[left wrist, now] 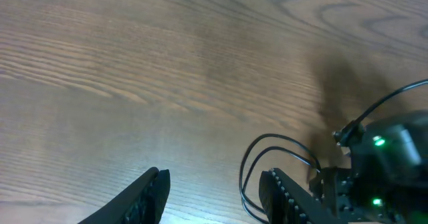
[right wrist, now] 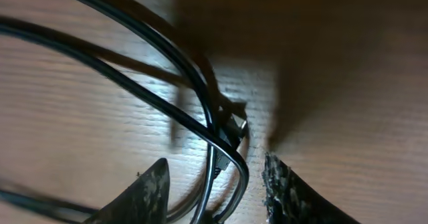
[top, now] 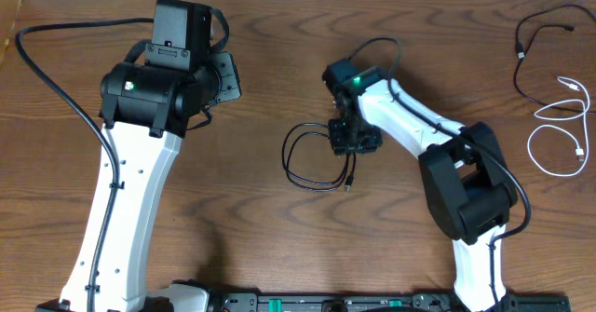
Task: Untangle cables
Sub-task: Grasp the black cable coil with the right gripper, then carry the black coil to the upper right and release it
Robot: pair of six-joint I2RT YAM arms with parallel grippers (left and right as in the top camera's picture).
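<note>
A thin black cable (top: 287, 158) lies in a double loop on the wood table, near the middle. My right gripper (top: 352, 142) is down over the loop's right side. In the right wrist view its fingers (right wrist: 152, 192) stand a little apart on either side of the black strands (right wrist: 215, 132), with a gap showing on both sides, so the gripper (right wrist: 214, 192) is open. My left gripper (top: 226, 77) hovers at the upper left, open and empty (left wrist: 214, 200). From there the loop (left wrist: 243, 174) shows just beyond its right finger.
At the far right edge lie another thin black cord (top: 518, 70) and a white cord (top: 531, 146), crossing each other. The left arm's thick black cable (top: 56, 84) runs along the table's left side. The right arm's body (top: 466, 186) stands front right.
</note>
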